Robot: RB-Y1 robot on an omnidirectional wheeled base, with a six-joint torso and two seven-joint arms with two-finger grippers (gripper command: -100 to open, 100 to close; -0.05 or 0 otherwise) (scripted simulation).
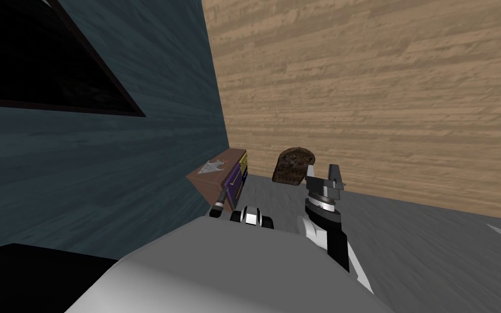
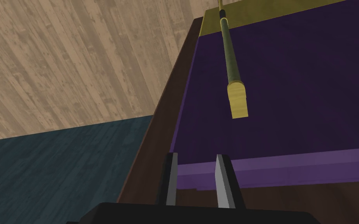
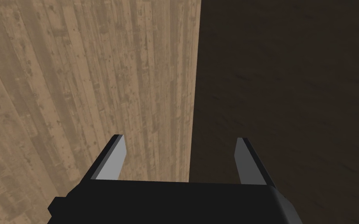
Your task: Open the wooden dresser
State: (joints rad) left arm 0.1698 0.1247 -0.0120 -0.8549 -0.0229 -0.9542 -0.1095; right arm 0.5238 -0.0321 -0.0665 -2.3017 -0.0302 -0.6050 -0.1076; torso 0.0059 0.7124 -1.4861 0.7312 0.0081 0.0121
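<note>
Yellow handle [image 2: 231, 66], lengthwise beyond left hand [image 2: 197, 156]

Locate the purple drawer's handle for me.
Left wrist view: the yellow bar handle runs along the purple drawer front, just ahead of the left gripper and apart from it.
</note>
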